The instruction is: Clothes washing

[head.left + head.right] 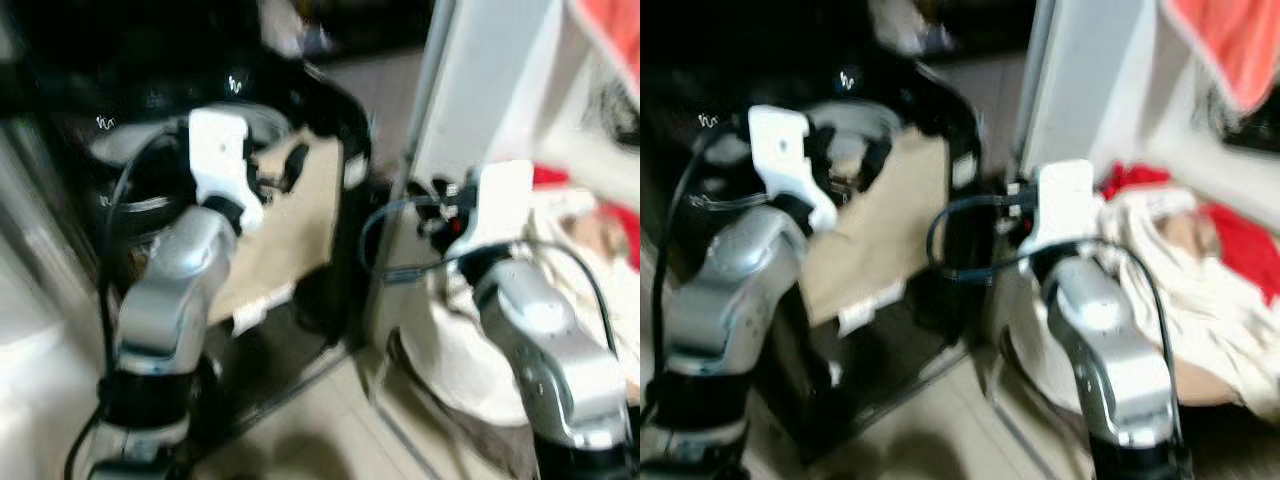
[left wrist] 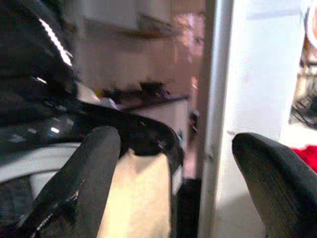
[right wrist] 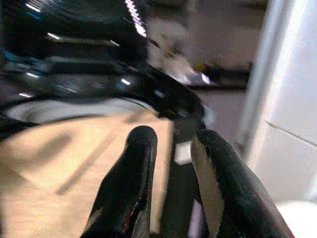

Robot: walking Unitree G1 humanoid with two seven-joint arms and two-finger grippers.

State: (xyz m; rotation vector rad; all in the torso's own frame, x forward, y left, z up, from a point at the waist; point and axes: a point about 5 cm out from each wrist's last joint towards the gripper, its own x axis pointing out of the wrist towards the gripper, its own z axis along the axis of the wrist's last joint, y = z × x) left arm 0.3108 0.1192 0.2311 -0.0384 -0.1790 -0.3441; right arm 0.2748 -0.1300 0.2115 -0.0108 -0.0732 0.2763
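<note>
A black washing machine (image 1: 335, 105) stands ahead on the left, with a beige panel (image 1: 305, 235) on its front and a pale drum rim (image 3: 74, 106). My left gripper (image 1: 288, 165) is raised in front of that panel; its fingers (image 2: 94, 168) are spread wide open and hold nothing. My right gripper (image 1: 437, 207) hovers beside the white door edge (image 1: 440, 90), between the machine and a heap of white and red clothes (image 1: 1200, 265). Its fingers (image 3: 138, 163) sit close together with nothing between them. All views are blurred.
A red cloth (image 1: 1230, 45) hangs at the upper right. The tall white panel (image 2: 257, 99) stands close to the machine's right side. A pale floor (image 1: 320, 420) lies below, with black cables (image 1: 385, 235) looping off my right wrist. A dim counter (image 2: 148, 96) runs behind.
</note>
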